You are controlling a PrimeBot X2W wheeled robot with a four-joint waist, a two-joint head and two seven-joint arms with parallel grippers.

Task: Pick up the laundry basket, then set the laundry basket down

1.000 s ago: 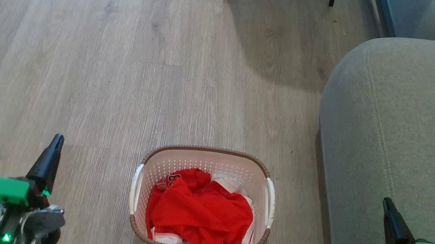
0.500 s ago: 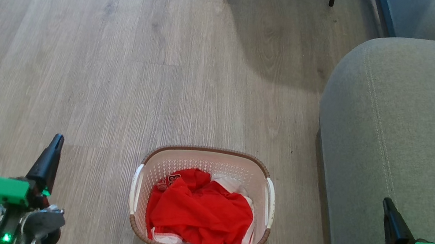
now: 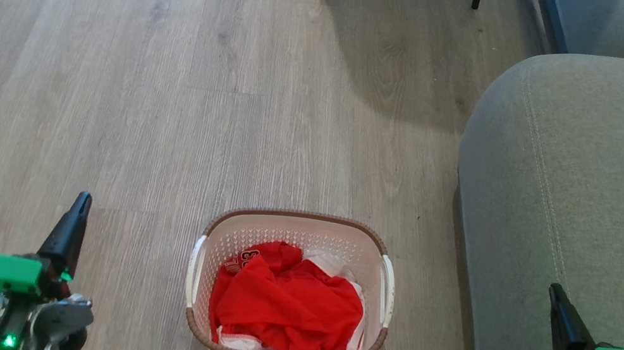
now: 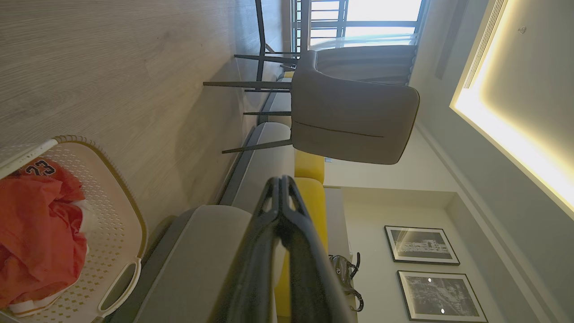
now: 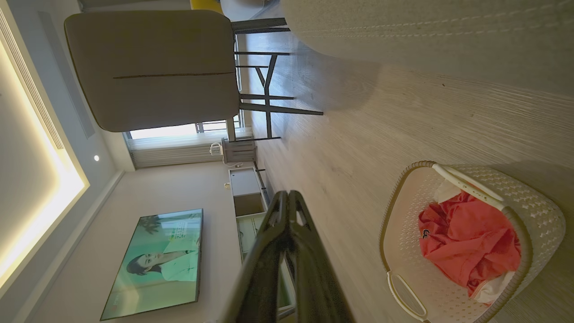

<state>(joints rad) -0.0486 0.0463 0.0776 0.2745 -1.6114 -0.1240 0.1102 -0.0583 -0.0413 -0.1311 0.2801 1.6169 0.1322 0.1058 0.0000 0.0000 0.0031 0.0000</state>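
- Left gripper (image 3: pixel 79 206) — lower left of the head view. Its two dark fingers are pressed together and hold nothing. The left wrist view shows the tips (image 4: pixel 280 183) meeting, with no gap.
- Floor (image 3: pixel 174 80) — pale wood planks, which the basket stands on.
- Laundry basket (image 3: pixel 288 236) — lower centre of the head view, between the two grippers and well apart from each. It stands upright on the floor, near the sofa. Crumpled red clothing (image 3: pixel 289 306) fills its bottom. The left handle (image 3: pixel 193 269) and the right handle (image 3: pixel 388 291) are both free.
- Right gripper (image 3: pixel 555 293) — lower right of the head view, in front of the sofa. Its fingers are closed on nothing, and the right wrist view shows the tips (image 5: pixel 287 196) together.
- Sofa (image 3: pixel 592 186) — grey upholstery along the right side.
- Change — none. Against both earlier head views, the basket, the clothing and both grippers lie exactly where they were, and the camera has not shifted.
- Meaning for the task — the pick-up is judged not yet begun. The likely next step is for both claws to open and reach in toward the handles.
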